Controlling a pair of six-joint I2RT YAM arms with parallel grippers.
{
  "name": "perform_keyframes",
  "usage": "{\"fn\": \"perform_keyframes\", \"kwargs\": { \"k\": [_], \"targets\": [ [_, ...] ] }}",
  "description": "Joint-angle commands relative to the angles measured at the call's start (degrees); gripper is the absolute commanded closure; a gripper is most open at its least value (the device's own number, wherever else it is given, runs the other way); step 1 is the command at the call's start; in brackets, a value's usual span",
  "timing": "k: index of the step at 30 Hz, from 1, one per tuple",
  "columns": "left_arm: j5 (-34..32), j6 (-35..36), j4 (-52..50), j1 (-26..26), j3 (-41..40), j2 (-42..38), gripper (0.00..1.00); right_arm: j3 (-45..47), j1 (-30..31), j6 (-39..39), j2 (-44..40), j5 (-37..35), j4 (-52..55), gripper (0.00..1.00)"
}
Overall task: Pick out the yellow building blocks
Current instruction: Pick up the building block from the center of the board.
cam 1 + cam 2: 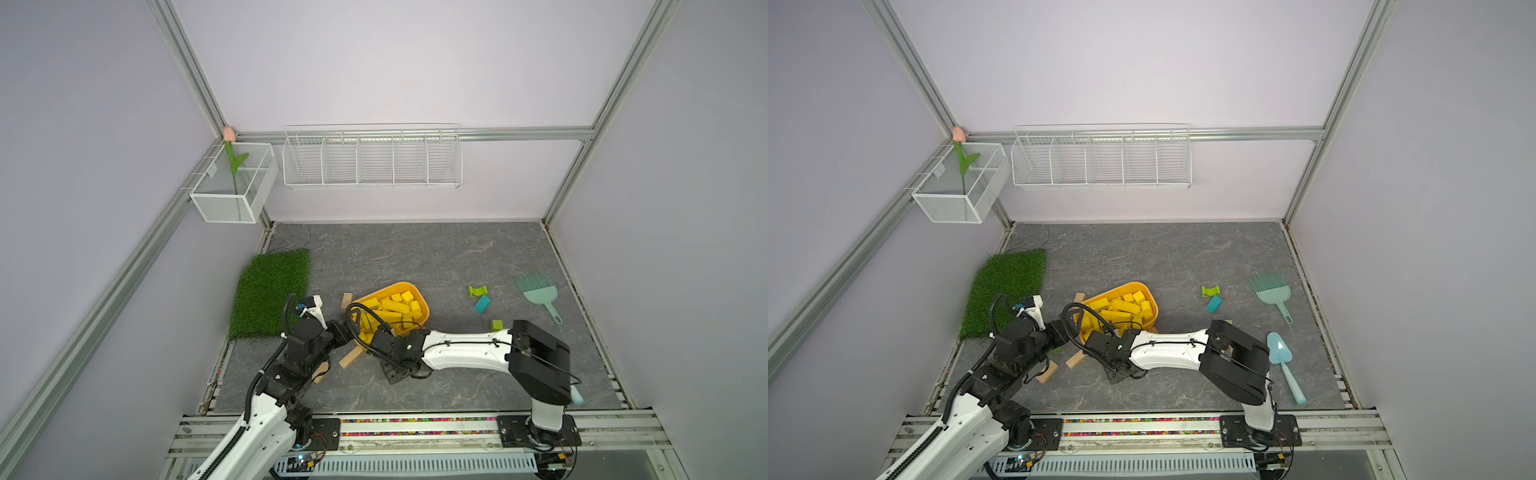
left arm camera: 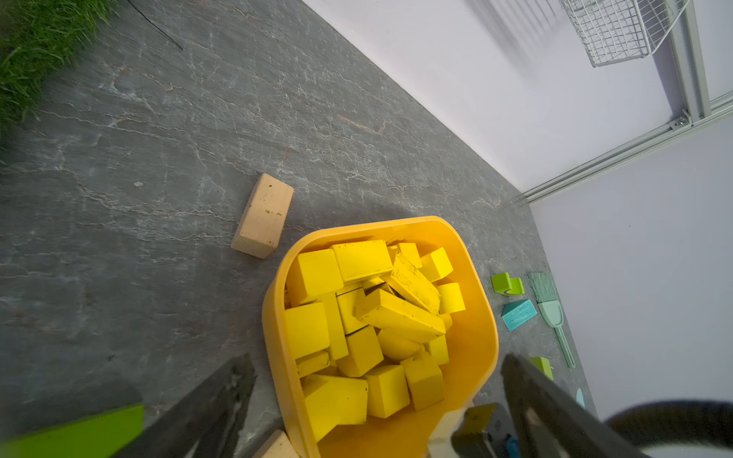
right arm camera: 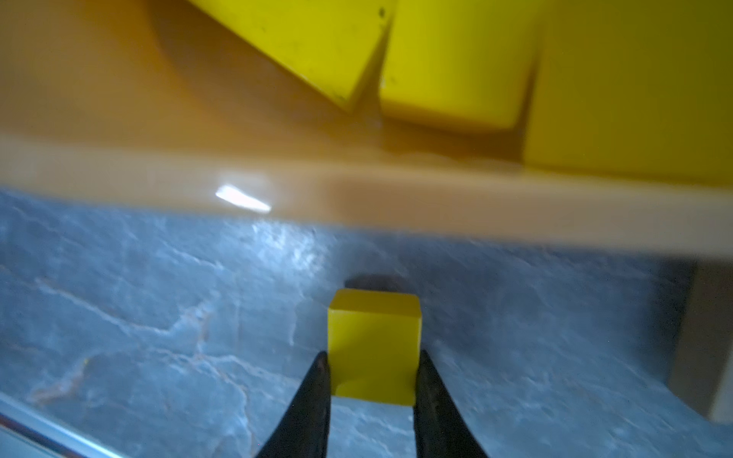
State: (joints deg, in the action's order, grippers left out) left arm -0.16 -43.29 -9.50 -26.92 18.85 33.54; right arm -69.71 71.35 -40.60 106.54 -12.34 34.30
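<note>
The grey marble-patterned tabletop [image 1: 415,257] carried a yellow-orange oval plastic tub [image 1: 400,285]. Most of the bright yellow painted wooden building blocks [image 2: 396,313] lay heaped inside this tub. The left gripper [image 2: 376,357] hung at the tub's near end, its jaws wide apart and holding nothing. The right gripper [image 3: 373,357] had its jaws clamped on one small yellow cube [image 3: 373,329], positioned just outside the tub's rim, over bare tabletop.

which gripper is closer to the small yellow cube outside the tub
Right. The right gripper is closed on the yellow cube, just outside the tub rim. The left gripper hangs open over the yellow blocks in the tub, apart from the cube.
</note>
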Motion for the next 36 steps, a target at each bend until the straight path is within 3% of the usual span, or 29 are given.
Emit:
{"fn": "perform_keyframes", "kwargs": {
  "k": [1,16,36],
  "targets": [
    [-0.2,-1.1,0.0,0.5,0.2,-0.1,0.00,3.4,-0.1,-1.6,-6.3,-2.0,2.5,0.76],
    [0.1,-1.2,0.1,0.7,0.3,0.5,0.00,4.0,-5.1,2.6,-20.9,-7.5,11.1,0.71],
    [0.5,-1.4,0.4,1.3,0.0,0.6,0.00,-11.9,-11.7,10.2,-11.2,-0.6,10.3,0.70]
  ]
}}
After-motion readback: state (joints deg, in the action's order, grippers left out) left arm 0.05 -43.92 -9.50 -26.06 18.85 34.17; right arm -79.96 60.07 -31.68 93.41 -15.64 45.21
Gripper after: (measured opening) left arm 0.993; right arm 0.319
